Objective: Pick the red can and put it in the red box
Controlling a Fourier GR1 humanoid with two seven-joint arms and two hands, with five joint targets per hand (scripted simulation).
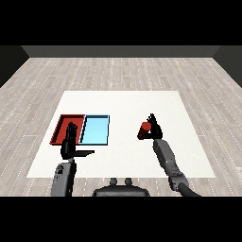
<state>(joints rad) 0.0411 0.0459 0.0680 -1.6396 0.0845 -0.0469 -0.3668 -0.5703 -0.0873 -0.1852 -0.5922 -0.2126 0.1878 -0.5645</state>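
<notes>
Curling round a small red cylindrical can (pixel 145 126), the robot's black right hand (pixel 153 129) is not yet gripping it on the right half of the flat white table (pixel 123 106), roughly midway between the table's far and near edges. The can is sitting at the left side of that hand, upright rather than tilted, with its red top showing and its lower end looking darker. It is standing on the table surface. The grey right forearm (pixel 166 158) is running back from the hand toward the table's near right corner.

Lying side by side toward the table's left edge are a shallow red rectangular tray (pixel 64 118) and a shallow light blue rectangular tray (pixel 97 130), their long sides touching or nearly so, the red one sitting nearer the left edge. The can is staying well apart from both trays, with bare white table stretching between it and the blue tray's right rim.

Reaching up from the near left corner, the black left hand (pixel 70 142) is overlapping the near part of the red tray in this view. Its fingers are pointing straight toward the far edge and its thumb is sticking out sideways to the right, so the hand is standing wide and gripping nothing. The grey left forearm (pixel 64 177) is showing below it, crossing the table's near edge.
</notes>
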